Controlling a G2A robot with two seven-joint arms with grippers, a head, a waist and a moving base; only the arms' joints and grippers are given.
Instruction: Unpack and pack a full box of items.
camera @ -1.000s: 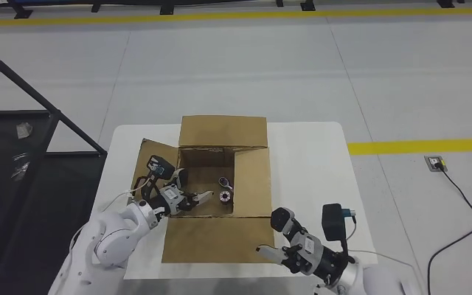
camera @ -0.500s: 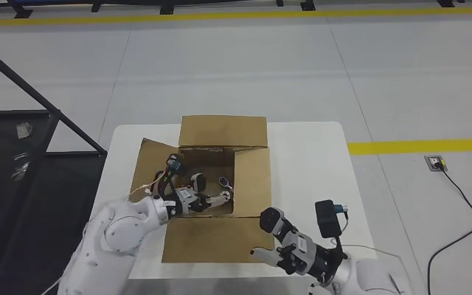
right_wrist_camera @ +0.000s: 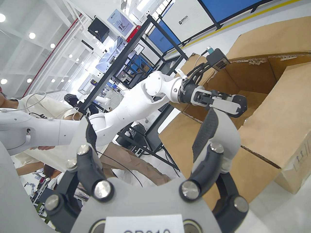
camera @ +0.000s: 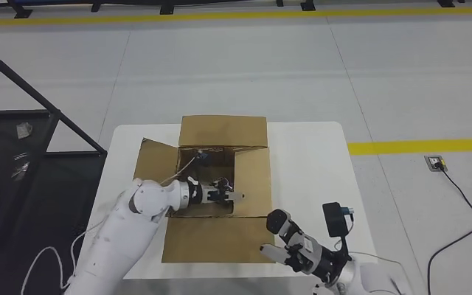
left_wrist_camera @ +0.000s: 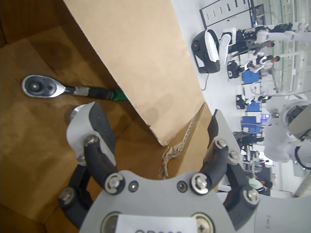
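Note:
The open cardboard box [camera: 251, 184] sits mid-table. On its floor lies a ratchet wrench [left_wrist_camera: 48, 89] with a green-and-black handle that runs under the box's right flap; a small silver round piece [left_wrist_camera: 73, 113] peeks out behind one finger. My left gripper [camera: 234, 196] is at the height of the box's rim, above the wrench and not touching it. In the left wrist view the left gripper [left_wrist_camera: 148, 112] is open and holds nothing, with the flap's torn corner between its fingers. My right gripper [camera: 271, 236] hovers open and holds nothing by the box's front right corner; the right wrist view shows it [right_wrist_camera: 150, 124] facing the box [right_wrist_camera: 267, 112].
The box's front flap [camera: 206, 240] lies flat toward me and the back flap [camera: 221, 131] is folded outward. Bare white table [camera: 310, 155] extends right of the box. A black rack [camera: 29, 147] stands left of the table.
My left arm has swung right and down to the box's rim, from the left flap to over the wrench. The right arm has barely shifted.

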